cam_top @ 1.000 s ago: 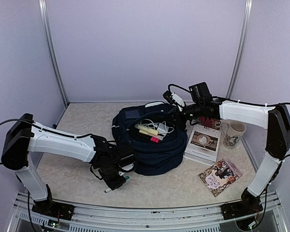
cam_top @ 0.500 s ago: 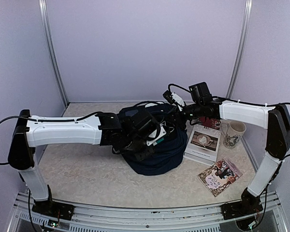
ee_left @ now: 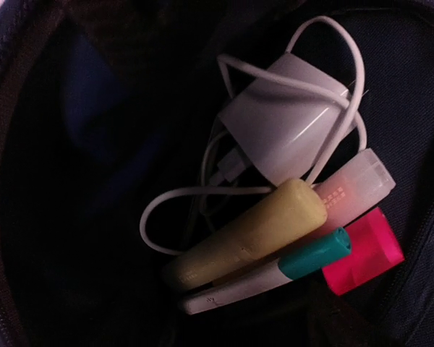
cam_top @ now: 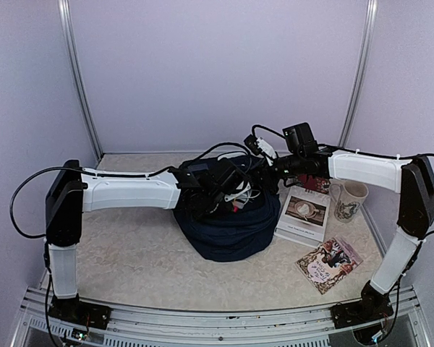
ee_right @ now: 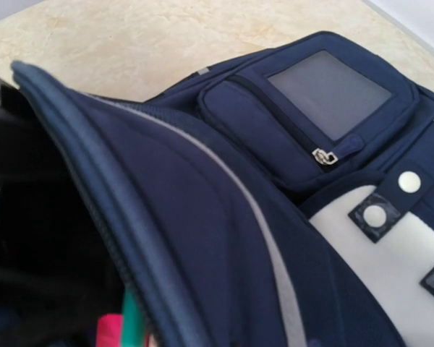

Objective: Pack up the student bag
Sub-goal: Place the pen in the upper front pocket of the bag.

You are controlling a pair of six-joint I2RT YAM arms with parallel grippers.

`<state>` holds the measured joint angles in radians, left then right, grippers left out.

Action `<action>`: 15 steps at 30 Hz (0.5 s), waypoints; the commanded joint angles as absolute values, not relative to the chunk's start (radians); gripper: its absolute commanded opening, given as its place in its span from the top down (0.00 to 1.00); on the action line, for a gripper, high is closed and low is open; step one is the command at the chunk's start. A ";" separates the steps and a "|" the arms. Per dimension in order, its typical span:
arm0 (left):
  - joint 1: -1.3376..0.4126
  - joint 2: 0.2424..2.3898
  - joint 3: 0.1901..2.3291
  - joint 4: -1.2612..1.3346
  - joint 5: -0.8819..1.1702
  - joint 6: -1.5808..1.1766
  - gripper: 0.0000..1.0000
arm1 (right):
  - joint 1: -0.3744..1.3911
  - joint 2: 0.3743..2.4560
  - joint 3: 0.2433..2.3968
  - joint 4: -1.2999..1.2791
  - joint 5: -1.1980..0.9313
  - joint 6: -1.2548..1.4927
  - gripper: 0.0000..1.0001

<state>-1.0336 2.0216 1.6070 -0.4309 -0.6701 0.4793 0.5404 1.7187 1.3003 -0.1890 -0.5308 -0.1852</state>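
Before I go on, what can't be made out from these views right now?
Left gripper: top view, its own wrist hides the fingers; left wrist view shows none.
Right gripper: top view, fingers lost against the student bag; right wrist view shows mostly fabric.
Bag interior beside the charger: left wrist view, too dark.

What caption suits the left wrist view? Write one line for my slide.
Inside the open backpack: white charger with cable, yellow highlighter, pink marker and teal-capped pen lying bunched together.

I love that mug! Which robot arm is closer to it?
Right. The right arm passes right by the mug; the left gripper hangs over the student bag, farther away.
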 commanded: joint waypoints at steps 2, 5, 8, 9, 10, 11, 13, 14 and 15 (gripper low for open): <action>-1.044 1.928 1.603 -0.386 -0.618 0.451 0.18 | 0.535 1.664 1.312 -0.136 -0.567 -0.172 1.00; -1.070 1.824 1.558 -0.378 -0.419 0.458 0.14 | 0.535 1.662 1.311 -0.136 -0.564 -0.178 1.00; -1.055 1.693 1.469 -0.306 -0.179 0.440 0.02 | 0.535 1.662 1.311 -0.144 -0.560 -0.187 1.00; -1.027 1.647 1.459 -0.281 -0.095 0.400 0.01 | 0.535 1.661 1.311 -0.150 -0.562 -0.187 1.00; -0.980 1.626 1.461 -0.267 -0.007 0.339 0.01 | 0.535 1.661 1.312 -0.157 -0.572 -0.190 1.00; -0.930 1.613 1.464 -0.249 0.067 0.274 0.01 | 0.534 1.662 1.311 -0.161 -0.588 -0.190 1.00; -0.822 1.612 1.459 -0.196 0.139 0.111 0.01 | 0.534 1.660 1.306 -0.170 -0.620 -0.184 1.00; -0.777 1.621 1.456 -0.184 0.140 0.058 0.01 | 0.534 1.660 1.303 -0.174 -0.630 -0.181 1.00; -0.733 1.638 1.459 -0.182 0.131 0.002 0.01 | 0.534 1.660 1.299 -0.178 -0.633 -0.177 1.00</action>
